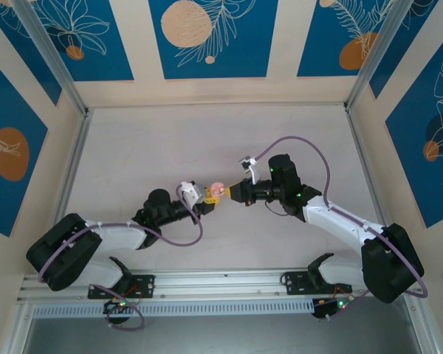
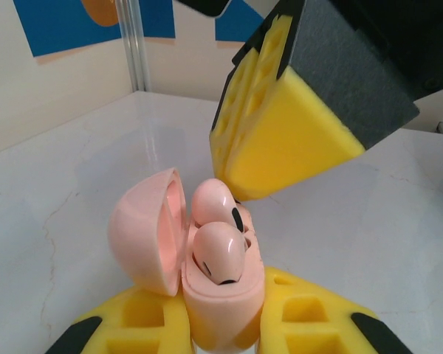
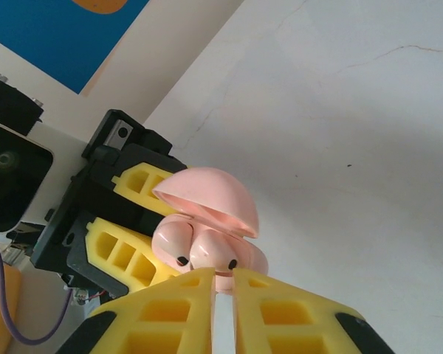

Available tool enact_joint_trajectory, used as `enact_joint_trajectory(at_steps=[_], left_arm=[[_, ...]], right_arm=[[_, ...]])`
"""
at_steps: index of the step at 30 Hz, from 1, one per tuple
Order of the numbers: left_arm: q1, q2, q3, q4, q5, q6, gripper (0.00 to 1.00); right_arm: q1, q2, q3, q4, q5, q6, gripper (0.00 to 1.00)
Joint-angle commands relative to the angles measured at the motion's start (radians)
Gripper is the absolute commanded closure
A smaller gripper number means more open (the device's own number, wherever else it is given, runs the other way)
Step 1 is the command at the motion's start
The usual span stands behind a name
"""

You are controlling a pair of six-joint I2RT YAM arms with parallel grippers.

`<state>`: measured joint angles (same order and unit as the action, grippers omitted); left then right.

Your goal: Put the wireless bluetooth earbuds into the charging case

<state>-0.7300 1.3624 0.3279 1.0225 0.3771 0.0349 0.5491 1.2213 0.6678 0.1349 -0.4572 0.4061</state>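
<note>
My left tool (image 1: 204,198) grips the open pink case (image 2: 225,302), mid-frame in the top view, with both pink earbuds (image 2: 220,249) already inside. My right tool (image 3: 223,291), closed and empty, seems to press one of them. I think only closing the lid (image 2: 144,228) is left.

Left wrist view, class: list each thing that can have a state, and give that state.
Pink charging case: lid open, clamped by the left gripper.
Pale pink earbuds: both sitting in the case.
Left gripper: shut on the case.
Right gripper: shut, empty, tip at the far earbud.
</note>
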Motion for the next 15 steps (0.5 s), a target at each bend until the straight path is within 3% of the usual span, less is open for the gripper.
enact_joint_trajectory(at_steps=[1,15], left_arm=[[-0.007,-0.012,0.0,0.07,0.038,0.008,0.91],[-0.006,-0.016,-0.005,0.075,0.077,0.01,0.91]], right_arm=[[-0.004,-0.014,0.018,-0.016,-0.038,-0.027,0.84],[-0.074,-0.159,-0.021,-0.025,-0.072,-0.023,0.75]])
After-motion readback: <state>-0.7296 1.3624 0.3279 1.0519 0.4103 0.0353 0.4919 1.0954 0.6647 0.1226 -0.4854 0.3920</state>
